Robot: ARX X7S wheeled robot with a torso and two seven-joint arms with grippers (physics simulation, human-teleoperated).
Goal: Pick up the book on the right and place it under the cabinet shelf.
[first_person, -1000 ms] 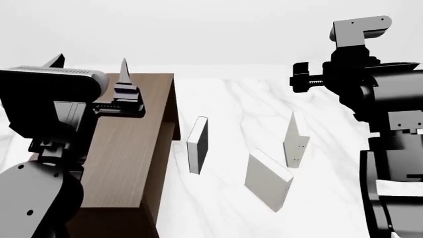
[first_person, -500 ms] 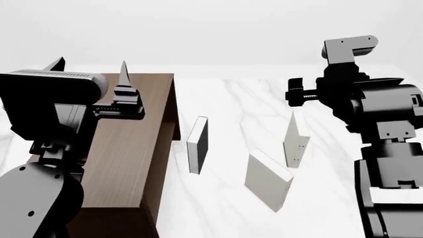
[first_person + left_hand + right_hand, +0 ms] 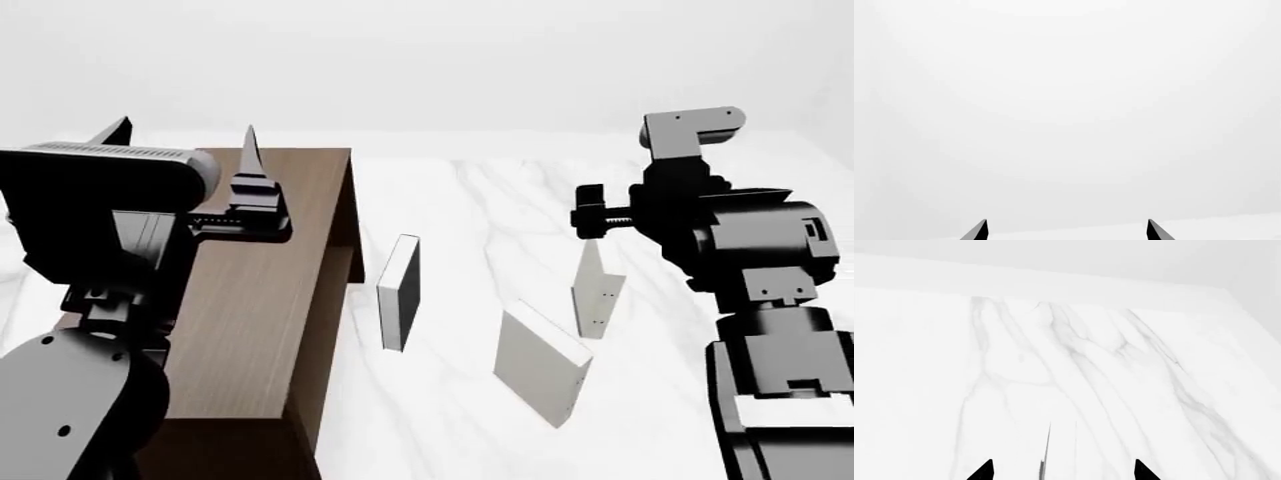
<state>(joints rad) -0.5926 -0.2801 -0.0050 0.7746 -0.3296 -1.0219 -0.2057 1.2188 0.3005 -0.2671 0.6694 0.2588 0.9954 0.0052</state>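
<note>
The book [image 3: 595, 290] is a thin white slab that stands on edge on the marble table [image 3: 441, 420], at the right of three books. My right arm [image 3: 727, 235] hangs just above and behind it. In the right wrist view, the book's top edge [image 3: 1044, 462] shows as a thin line between the spread tips of my right gripper [image 3: 1062, 471], which is open and holds nothing. The dark-brown cabinet shelf [image 3: 260, 300] lies at the left. My left gripper [image 3: 182, 140] is open above the cabinet's far end. In its own wrist view the left gripper [image 3: 1067, 231] faces only a blank wall.
A white book with a dark face [image 3: 399, 290] stands upright beside the cabinet. A grey-beige blocky book [image 3: 541, 362] leans in front of the white one, to its right. The table's far edge [image 3: 1054, 282] meets a pale wall.
My right arm has come down and to the left, closer to the top of the white book. The left arm, the cabinet and the books have not moved.
</note>
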